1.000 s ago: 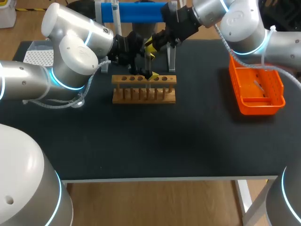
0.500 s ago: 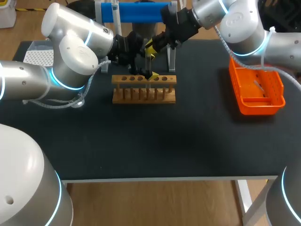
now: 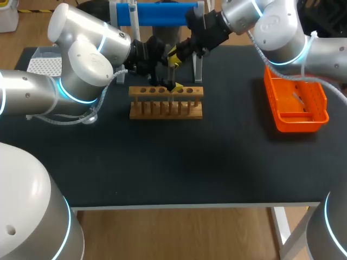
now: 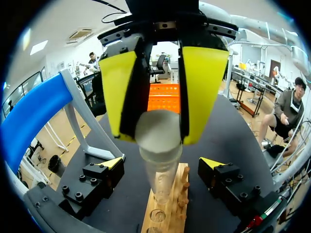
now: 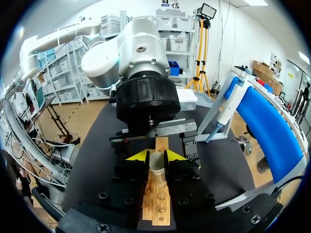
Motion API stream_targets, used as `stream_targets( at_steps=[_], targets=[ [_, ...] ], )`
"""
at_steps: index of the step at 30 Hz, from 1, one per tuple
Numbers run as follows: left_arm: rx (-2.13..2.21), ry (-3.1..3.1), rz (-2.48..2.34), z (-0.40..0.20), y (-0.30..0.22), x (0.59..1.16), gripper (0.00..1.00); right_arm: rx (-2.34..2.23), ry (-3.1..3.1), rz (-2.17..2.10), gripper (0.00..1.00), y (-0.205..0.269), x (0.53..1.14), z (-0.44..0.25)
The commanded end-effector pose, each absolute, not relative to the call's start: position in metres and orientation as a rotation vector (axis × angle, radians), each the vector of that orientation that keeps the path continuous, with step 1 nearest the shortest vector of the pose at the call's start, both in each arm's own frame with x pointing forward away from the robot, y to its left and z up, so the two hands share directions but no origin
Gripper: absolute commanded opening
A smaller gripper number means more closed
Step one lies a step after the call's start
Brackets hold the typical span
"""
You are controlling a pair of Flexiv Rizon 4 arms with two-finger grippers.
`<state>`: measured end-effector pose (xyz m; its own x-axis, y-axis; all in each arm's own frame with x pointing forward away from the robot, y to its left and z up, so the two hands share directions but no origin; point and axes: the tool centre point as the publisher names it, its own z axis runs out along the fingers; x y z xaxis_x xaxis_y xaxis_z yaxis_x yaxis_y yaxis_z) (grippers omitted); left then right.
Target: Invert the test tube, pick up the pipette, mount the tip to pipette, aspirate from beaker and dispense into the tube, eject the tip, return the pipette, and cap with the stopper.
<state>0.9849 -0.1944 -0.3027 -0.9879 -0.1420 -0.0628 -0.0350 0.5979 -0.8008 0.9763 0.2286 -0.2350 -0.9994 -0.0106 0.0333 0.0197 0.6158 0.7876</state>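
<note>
A clear test tube (image 4: 158,145) hangs upright over the wooden rack (image 3: 166,108), its lower end near one of the rack's holes. My right gripper (image 3: 172,56) comes in from the back right and is shut on the tube's upper part. In the left wrist view its big yellow fingers (image 4: 201,92) clamp the tube from both sides. In the right wrist view the tube (image 5: 156,167) sits between the right gripper's (image 5: 156,156) own tips, above the rack (image 5: 158,206). My left gripper (image 4: 162,164) is open just behind the rack, one tip on each side of the tube, touching nothing.
A blue pipette stand (image 3: 157,13) rises behind the rack, with a white pipette (image 5: 221,116) hanging on it. An orange bin (image 3: 295,103) sits at the right, and a white tip box (image 3: 43,65) at the far left. The table's front half is bare black mat.
My right gripper has stayed almost still with the tube. The left arm has not moved.
</note>
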Motion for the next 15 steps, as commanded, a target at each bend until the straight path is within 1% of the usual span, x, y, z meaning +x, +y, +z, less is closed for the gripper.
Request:
stream_targets(
  at_steps=[1, 2, 3, 15],
  targets=[
    [-0.147, 2.700, -1.351, -0.303, -0.194, 0.986, 1.00, -0.013, -2.799, -1.347, 0.53, 0.228, 0.977, -0.238],
    [-0.147, 2.700, -1.351, -0.303, -0.194, 0.986, 1.00, -0.016, -2.802, -1.348, 0.90, 0.228, 0.978, -0.238],
    [-0.147, 2.700, -1.351, -0.303, -0.194, 0.986, 1.00, -0.022, -2.796, -1.356, 1.00, 0.228, 0.978, -0.239],
    [-0.147, 2.700, -1.351, -0.303, -0.194, 0.986, 1.00, -0.011, -2.666, -1.596, 1.00, 0.205, 0.980, -0.236]
  ],
)
